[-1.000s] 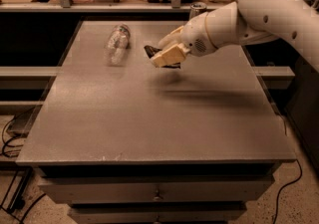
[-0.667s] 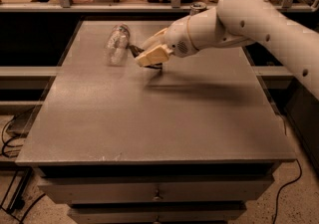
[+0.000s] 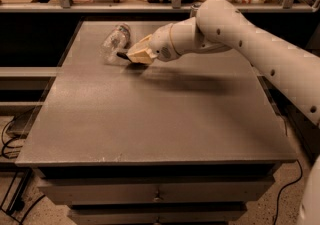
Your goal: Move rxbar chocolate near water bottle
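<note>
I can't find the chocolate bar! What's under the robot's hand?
Only a dark end of the rxbar chocolate pokes out of the gripper, beside the water bottle. The gripper covers the rest. Below is the table, in shadow.

Counting from where I stand: one counter [image 3: 150, 119], grey and flat-topped, with two drawer fronts [image 3: 157, 191] stacked below its edge. On it lies one water bottle [image 3: 114, 42], clear plastic, on its side at the far left; there is no second bottle. There is one rxbar chocolate [image 3: 122, 55], and only its dark end shows. There is one white arm [image 3: 240, 39], reaching in from the right, and it ends in one tool [image 3: 134, 55]. That tool sits low over the counter's far left part, just beside the bottle, letting go of the single bar. That makes two loose items and one robot arm.
</note>
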### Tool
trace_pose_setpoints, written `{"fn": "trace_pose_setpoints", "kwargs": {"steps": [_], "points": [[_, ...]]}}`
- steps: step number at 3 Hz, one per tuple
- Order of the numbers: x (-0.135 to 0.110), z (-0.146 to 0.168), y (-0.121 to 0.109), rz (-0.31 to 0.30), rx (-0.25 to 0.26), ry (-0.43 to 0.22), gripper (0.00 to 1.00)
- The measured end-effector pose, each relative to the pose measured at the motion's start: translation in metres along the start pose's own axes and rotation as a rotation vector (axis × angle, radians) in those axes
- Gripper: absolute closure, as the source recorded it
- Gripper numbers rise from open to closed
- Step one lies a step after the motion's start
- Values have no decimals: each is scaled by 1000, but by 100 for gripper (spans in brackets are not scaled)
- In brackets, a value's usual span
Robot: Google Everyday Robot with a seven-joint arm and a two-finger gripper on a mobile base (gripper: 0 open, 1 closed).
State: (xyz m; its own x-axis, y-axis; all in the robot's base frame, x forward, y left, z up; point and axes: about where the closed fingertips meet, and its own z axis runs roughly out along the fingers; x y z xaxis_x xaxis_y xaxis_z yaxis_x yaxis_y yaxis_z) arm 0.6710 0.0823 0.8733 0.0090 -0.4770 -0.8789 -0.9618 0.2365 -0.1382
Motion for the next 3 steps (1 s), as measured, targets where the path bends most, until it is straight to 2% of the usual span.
{"fn": "trace_pose_setpoints", "kwargs": {"steps": [3], "points": [[-6, 20, 13, 24, -61, -51, 13]]}}
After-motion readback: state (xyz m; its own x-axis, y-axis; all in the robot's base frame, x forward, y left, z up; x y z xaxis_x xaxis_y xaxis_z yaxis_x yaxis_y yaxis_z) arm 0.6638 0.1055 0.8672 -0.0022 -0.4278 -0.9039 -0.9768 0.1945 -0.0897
